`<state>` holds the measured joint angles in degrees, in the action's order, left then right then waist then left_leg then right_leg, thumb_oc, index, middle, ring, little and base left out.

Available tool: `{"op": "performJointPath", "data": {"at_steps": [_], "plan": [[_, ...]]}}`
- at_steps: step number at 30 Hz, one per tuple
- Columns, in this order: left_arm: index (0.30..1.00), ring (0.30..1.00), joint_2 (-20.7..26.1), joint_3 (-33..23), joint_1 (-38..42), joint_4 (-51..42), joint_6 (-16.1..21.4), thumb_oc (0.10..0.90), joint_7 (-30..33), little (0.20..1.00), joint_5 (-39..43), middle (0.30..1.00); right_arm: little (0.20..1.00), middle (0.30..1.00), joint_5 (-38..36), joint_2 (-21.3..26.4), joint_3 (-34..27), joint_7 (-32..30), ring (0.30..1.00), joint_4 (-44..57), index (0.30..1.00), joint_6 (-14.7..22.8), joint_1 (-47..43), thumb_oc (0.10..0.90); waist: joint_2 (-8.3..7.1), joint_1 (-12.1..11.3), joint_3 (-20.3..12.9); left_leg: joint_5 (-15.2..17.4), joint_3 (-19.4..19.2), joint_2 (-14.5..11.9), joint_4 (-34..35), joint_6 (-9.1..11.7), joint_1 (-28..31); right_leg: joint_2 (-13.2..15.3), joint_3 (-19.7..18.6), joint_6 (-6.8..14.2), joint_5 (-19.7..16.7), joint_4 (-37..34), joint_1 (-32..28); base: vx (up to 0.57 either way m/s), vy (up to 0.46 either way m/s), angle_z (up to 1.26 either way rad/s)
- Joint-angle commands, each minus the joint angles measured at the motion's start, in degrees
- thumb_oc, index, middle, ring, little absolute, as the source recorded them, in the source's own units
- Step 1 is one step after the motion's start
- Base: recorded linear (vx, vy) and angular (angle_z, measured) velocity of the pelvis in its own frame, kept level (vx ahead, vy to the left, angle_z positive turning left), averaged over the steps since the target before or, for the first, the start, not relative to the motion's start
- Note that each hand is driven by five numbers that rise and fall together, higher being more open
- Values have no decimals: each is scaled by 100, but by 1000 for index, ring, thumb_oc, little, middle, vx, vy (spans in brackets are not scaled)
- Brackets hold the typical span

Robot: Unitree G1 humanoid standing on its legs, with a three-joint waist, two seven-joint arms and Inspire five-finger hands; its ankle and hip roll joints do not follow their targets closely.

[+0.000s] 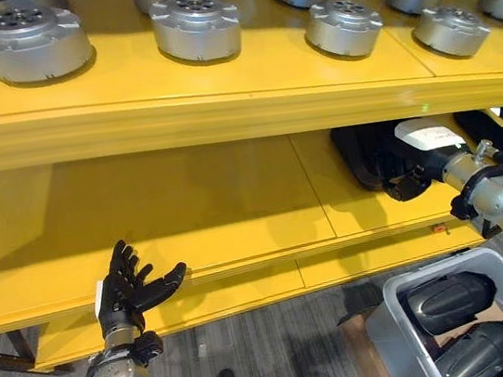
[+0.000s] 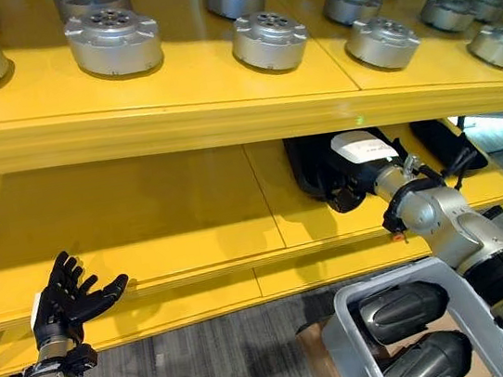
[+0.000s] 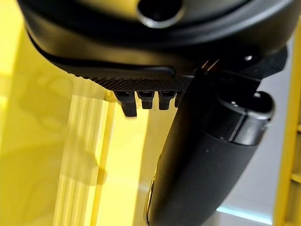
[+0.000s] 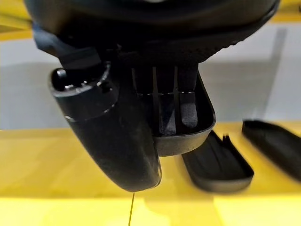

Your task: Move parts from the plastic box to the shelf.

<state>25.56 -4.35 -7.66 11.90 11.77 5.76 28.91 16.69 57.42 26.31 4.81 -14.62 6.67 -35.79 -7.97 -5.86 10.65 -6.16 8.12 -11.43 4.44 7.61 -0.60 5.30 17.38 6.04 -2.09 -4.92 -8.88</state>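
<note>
Our right hand (image 2: 362, 173) grasps a black plastic part (image 4: 188, 127) on the yellow metal shelf (image 1: 190, 216), beside others already placed. Our left hand (image 1: 130, 290) hangs released. Two dark parts (image 2: 404, 309) remain in the grey plastic box (image 2: 346, 325).

Left hand (image 1: 127, 290) raised at lower left of the frame, fingers spread and straight, while the right arm reaches from lower right, its hand (image 2: 348, 175) at centre right.

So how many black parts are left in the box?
2 show in the box: one part nearer the shelf, another part just in front of it. More may lie hidden underneath.
</note>
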Motion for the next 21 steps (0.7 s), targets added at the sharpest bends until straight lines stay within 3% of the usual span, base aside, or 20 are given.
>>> {"op": "performJointPath", "data": {"at_steps": [1,3,6,10,15,21], "plan": [[1000,1000,55,510,16,-187,53,900,-181,1000,95,1000,300,300,-270,337,-18,-728,300,-32,300,138,-1275,400,27,-111,-482,418,-603,-648,-533,263,-5,637,214,245,147,640,581,-12,-114,10],[1000,1000,53,588,41,-213,34,900,-229,1000,130,1000,300,300,-227,393,-7,-760,300,-5,300,125,-1369,400,65,-61,-413,232,-959,-669,-646,217,-173,684,418,221,165,666,548,-32,-51,25],[1000,1000,90,661,-45,-319,1,900,-345,1000,123,1000,300,300,-127,388,234,-756,300,-51,300,85,-1712,400,131,-70,-448,188,-1165,-695,-505,223,-105,656,493,230,162,629,503,17,-26,80],[1000,1000,107,694,-97,-341,1,900,-397,1000,144,1000,300,300,-146,164,503,-738,300,-290,300,66,-2076,400,214,-135,-507,231,-1209,-655,-357,195,44,719,520,289,93,542,397,57,42,10],[1000,1000,227,705,-143,-451,42,900,-448,1000,140,1000,300,300,-161,-348,1008,-659,300,-840,300,34,-2648,400,234,-303,-510,378,-1233,-404,-331,101,72,983,539,416,-108,444,359,31,69,-2],[1000,1000,390,814,-77,-531,59,900,-511,1000,149,1000,300,300,-102,-586,1204,-642,300,-1322,300,-50,-2938,400,273,-444,-306,577,-1065,-189,-746,-6,-298,1301,641,461,-12,994,620,-53,51,4]]}}
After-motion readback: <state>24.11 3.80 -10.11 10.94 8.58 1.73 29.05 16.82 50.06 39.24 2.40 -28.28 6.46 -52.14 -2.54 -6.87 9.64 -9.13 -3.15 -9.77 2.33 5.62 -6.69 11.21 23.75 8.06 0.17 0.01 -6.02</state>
